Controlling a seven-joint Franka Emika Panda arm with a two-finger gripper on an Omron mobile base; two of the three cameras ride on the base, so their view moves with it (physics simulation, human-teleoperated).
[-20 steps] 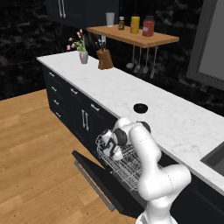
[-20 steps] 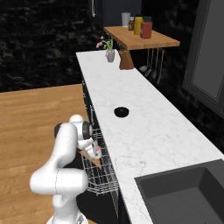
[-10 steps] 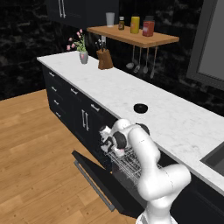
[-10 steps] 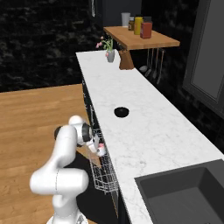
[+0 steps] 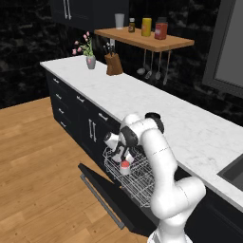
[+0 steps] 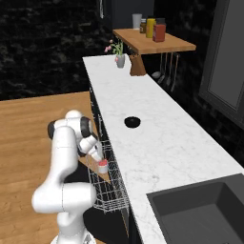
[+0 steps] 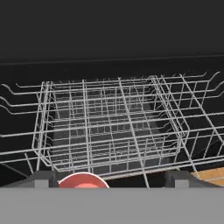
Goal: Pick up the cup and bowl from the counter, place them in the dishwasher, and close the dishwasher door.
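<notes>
The cup (image 5: pixel 125 165), grey-white with a red top, stands in the white wire rack (image 5: pixel 139 179) of the dishwasher. My gripper (image 5: pixel 123 155) hangs just above it, open. In the hand view the cup's red top (image 7: pixel 83 180) lies low between the widely spread fingertips (image 7: pixel 43 176), touching neither, with the rack (image 7: pixel 113 127) beyond. From the right base view the cup (image 6: pixel 102 166) sits under the gripper (image 6: pixel 97 155). The black bowl (image 6: pixel 132 122) rests on the white marble counter (image 6: pixel 157 143), with its edge (image 5: pixel 153 115) peeking from behind my arm. The dishwasher door (image 5: pixel 102 187) lies folded down.
A knife block (image 5: pixel 113 65) and a flower vase (image 5: pixel 90 61) stand at the counter's far end under a wooden shelf (image 5: pixel 142 40) with jars. A sink (image 6: pixel 200 214) is at the near right. Black drawers (image 5: pixel 71 102) line the left, over wood floor (image 5: pixel 38 180).
My hand has risen slightly out of the rack and its fingers now stand apart. The cup stays below them in the rack. The bowl has not moved.
</notes>
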